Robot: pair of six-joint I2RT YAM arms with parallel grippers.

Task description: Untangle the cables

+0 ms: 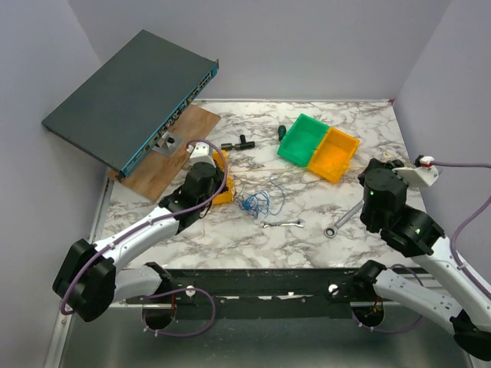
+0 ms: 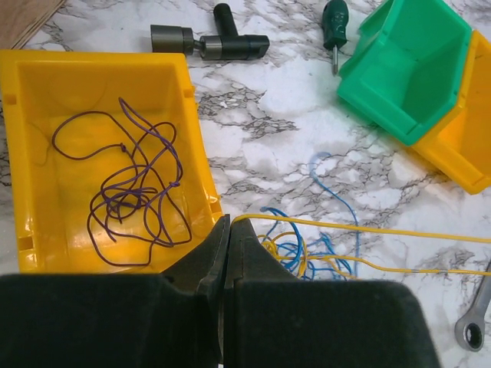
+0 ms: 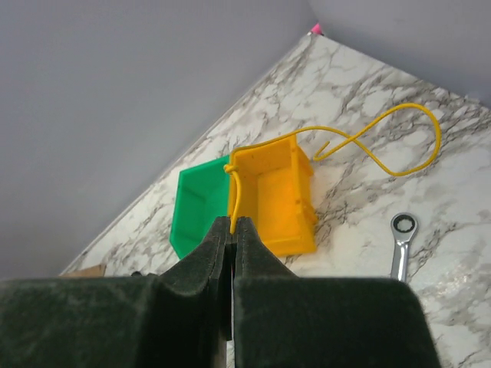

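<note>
Left fingers and right fingers, flanking the blue wire tangle, each clench the thin yellow wire, likely tensioning it free.

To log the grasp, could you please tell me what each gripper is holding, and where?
Both pinch the yellow cable at their tips: the left gripper beside the blue tangle, the right gripper short of its curled free end.
</note>
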